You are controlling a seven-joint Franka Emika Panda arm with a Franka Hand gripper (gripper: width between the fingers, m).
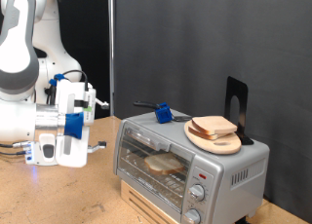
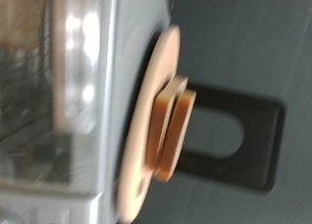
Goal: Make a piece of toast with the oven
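Note:
The silver toaster oven (image 1: pixel 185 166) stands at the exterior view's lower right, with its glass door looking shut. One slice of bread (image 1: pixel 164 165) shows through the glass on the rack. On top of the oven, a round light-wood plate (image 1: pixel 216 138) holds two stacked slices (image 1: pixel 214 127). My gripper (image 1: pixel 90 112) hangs to the oven's left, level with its top and apart from it, holding nothing that shows. In the wrist view the oven (image 2: pixel 58 88), the plate (image 2: pixel 146 117) and the slices (image 2: pixel 175 122) appear, but no fingers.
A black stand (image 1: pixel 236 102) rises behind the plate and also shows in the wrist view (image 2: pixel 234 136). A blue-and-black tool (image 1: pixel 161 112) lies on the oven's top left. The oven sits on a wooden box (image 1: pixel 146 200) on a wood table (image 1: pixel 58 195). Two knobs (image 1: pixel 198 193) are at its front right.

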